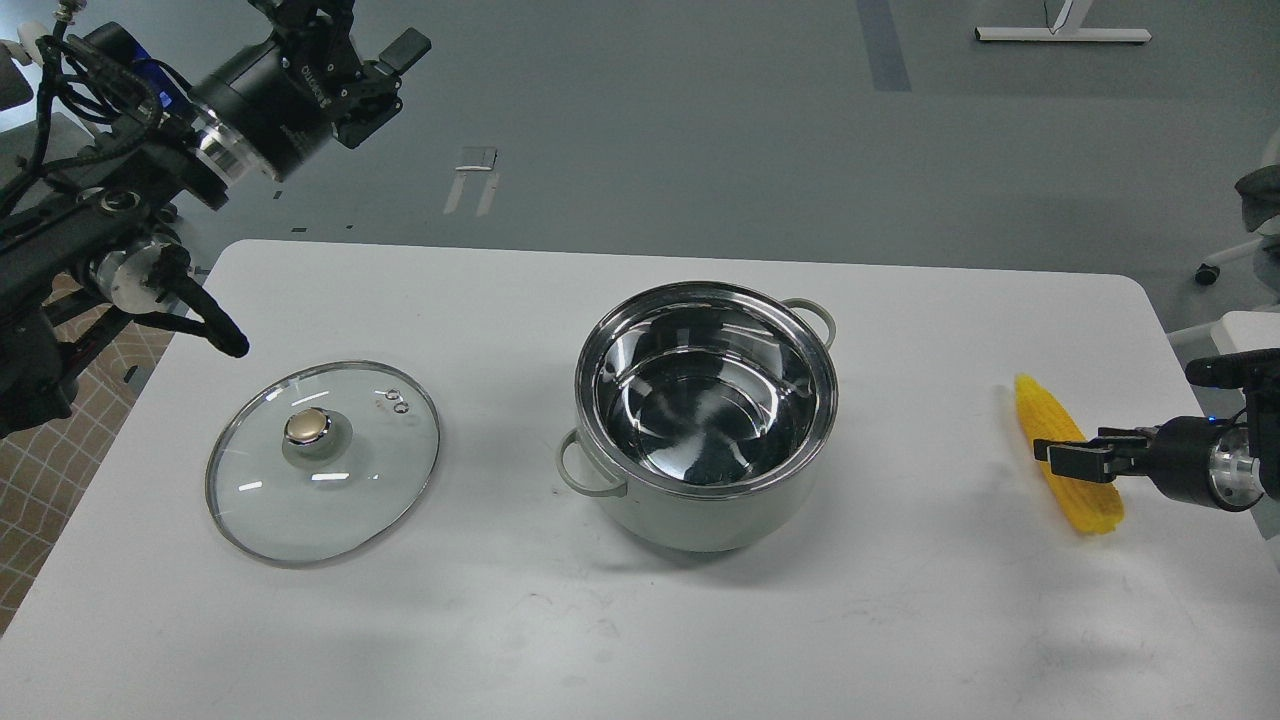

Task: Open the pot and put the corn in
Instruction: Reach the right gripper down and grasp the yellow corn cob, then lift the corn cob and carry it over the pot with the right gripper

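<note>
The pale grey-green pot [700,525] stands open in the middle of the white table, and its shiny steel inside is empty. The glass lid [322,462] with a brass knob lies flat on the table to the pot's left. The yellow corn [1040,415] lies on the table at the right, its tapered end pointing away from me. My right gripper [1062,460] comes in from the right edge, low, with its fingertips over the corn's middle; I cannot tell its opening. My left gripper [365,45] is raised high beyond the table's far left corner, open and empty.
The white table [640,620] has rounded far corners. Its right edge is close behind the corn. A black cable loop [215,325] from my left arm hangs over the table's left edge, near the lid. A chair wheel [1208,270] is on the floor at the right.
</note>
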`<state>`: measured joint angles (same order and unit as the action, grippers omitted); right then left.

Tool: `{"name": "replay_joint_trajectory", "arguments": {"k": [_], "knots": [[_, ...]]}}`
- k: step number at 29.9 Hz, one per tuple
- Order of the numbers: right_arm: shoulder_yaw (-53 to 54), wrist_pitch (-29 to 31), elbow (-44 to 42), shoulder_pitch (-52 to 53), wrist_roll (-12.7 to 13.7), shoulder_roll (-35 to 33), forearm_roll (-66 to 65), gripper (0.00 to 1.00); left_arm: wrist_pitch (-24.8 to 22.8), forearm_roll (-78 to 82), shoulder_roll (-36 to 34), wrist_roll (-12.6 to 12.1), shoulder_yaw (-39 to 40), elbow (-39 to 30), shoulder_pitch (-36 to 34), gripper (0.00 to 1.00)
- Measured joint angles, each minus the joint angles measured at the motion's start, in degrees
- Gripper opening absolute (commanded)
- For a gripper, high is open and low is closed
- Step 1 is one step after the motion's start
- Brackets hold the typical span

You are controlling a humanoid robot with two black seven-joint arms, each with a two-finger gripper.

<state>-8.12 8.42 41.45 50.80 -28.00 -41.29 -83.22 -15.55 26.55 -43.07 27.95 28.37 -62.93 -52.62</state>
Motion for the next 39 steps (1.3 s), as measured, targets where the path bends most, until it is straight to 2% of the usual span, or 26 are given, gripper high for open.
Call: {"name": "replay_joint_trajectory", "arguments": {"k": [3,5,6,11,13,20,28,34,39], "knots": [[-0.63,0.02,-0.81,-0.11,0.00,0.70,-0.01,0.58,0.00,0.00,0.07,0.00,0.08,0.00,0.00,0.98],[-0.90,0.02,-1.22,-0.16,0.00,1.22,-0.06,0.48,0.00,0.00,0.09,0.00,0.09,0.00,0.00,0.98],[-1.02,0.02,-1.29,-0.16,0.00,1.38,-0.08,0.39,0.00,0.00,0.09,0.00,0.09,0.00,0.01,0.98],[-1.37,0.01,-1.16,-0.06,0.03,1.55,-0.09,0.31,-0.01,0.07,0.00,0.00,0.10,0.00,0.13,0.98],[-1.37,0.02,-0.75,0.27,0.02,1.37,-0.06,0.23,-0.01,0.06,-0.05,0.00,0.10,0.00,0.14,0.98],[-0.85,-0.15,5.96,6.44,0.01,-4.19,0.14,0.23,-0.01,0.02,-0.08,0.00,0.11,0.00,0.15,0.98],[-0.99,0.71,15.43,20.85,-0.01,-10.95,0.34,0.23,-0.01,0.07,0.23,0.00,0.11,0.01,0.15,0.98],[-1.65,4.29,19.25,30.95,0.00,-9.75,0.06,0.24,0.01,0.09,0.35,0.00,0.11,0.00,0.03,0.98],[-6.35,5.50,19.53,38.68,0.00,-2.25,0.43,0.24,0.04,0.09,0.33,0.00,0.02,0.00,-0.02,0.98]]}}
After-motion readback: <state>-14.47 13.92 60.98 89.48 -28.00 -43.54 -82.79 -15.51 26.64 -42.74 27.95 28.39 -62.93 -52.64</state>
